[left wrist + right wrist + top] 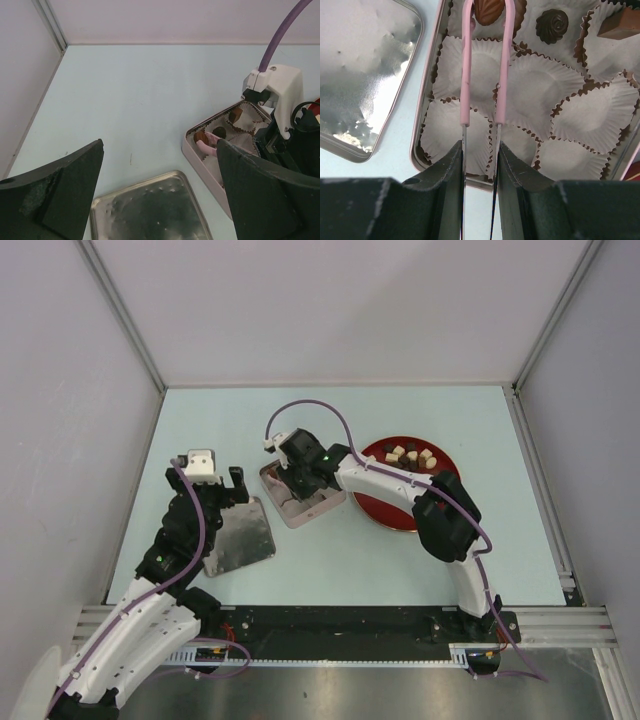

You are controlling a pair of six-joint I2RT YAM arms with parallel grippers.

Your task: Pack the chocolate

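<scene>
Fingers of the right gripper, we note, clamp pink tweezers running straight ahead, tips straddling a reddish-brown chocolate in the tin's corner.

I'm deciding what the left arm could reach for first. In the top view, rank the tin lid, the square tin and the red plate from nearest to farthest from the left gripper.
Measured from the left gripper:
1. tin lid: just beside it, slightly right and toward the arm bases.
2. square tin: further right, mid-table.
3. red plate: farthest right, beyond the tin.
</scene>
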